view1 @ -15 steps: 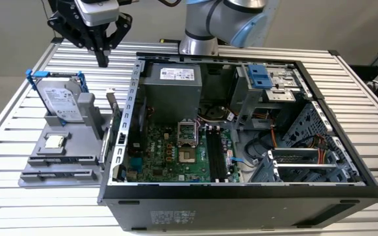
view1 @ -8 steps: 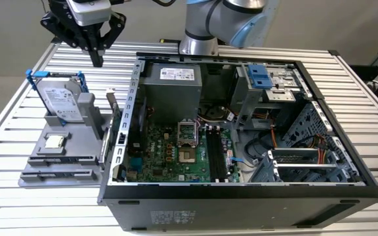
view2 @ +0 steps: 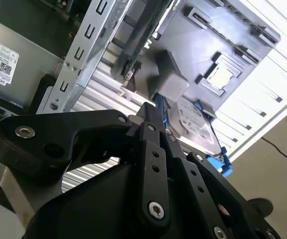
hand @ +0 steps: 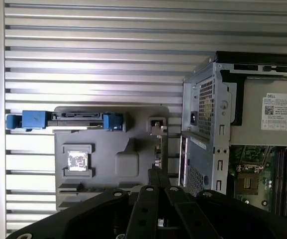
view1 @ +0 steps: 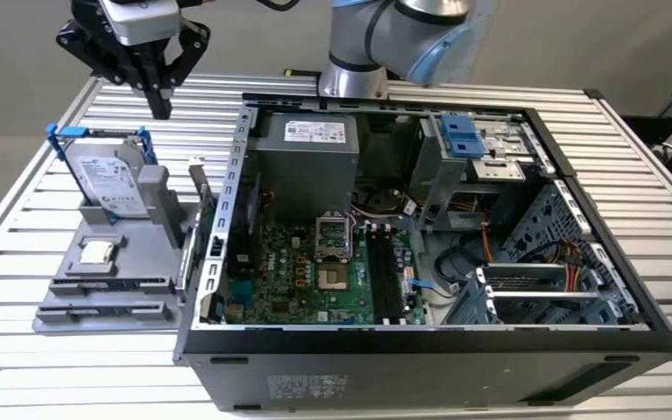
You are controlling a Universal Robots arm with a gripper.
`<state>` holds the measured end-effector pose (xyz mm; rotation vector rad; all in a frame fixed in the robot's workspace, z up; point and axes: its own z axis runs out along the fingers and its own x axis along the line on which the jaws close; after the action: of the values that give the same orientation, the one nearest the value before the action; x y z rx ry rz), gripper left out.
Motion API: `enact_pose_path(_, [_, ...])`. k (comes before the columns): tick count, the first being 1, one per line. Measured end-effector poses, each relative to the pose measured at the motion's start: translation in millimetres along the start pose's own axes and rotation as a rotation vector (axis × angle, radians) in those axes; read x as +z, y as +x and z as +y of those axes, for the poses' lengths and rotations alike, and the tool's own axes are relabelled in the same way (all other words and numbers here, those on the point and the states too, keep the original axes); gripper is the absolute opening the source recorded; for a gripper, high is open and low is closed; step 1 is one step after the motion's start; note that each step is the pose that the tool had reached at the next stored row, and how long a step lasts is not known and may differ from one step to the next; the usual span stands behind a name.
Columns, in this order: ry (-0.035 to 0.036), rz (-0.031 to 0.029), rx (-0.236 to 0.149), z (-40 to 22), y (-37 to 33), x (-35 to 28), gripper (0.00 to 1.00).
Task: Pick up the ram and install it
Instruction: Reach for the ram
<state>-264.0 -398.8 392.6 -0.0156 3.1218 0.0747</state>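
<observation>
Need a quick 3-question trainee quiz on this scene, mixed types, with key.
1. True or false: the gripper holds the ram.
2. The drive sits in a frame coloured: A red, B blue, C yellow.
3. Fill in: the chip lies on the gray ____ beside the case.
Key: 1 false, it is shut on nothing, above the holder; 2 B; 3 holder.

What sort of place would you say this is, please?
Probably a robotics lab or test cell for computer assembly: an open computer case on a slatted metal table, a grey fixture holding a hard drive beside it, and the gripper above the fixture.
</observation>
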Motion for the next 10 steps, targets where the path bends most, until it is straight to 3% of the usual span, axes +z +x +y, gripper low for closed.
enact_pose_path(10, [-0.0002,0.0004,-0.009,0.1,15.4,-0.2,0.00])
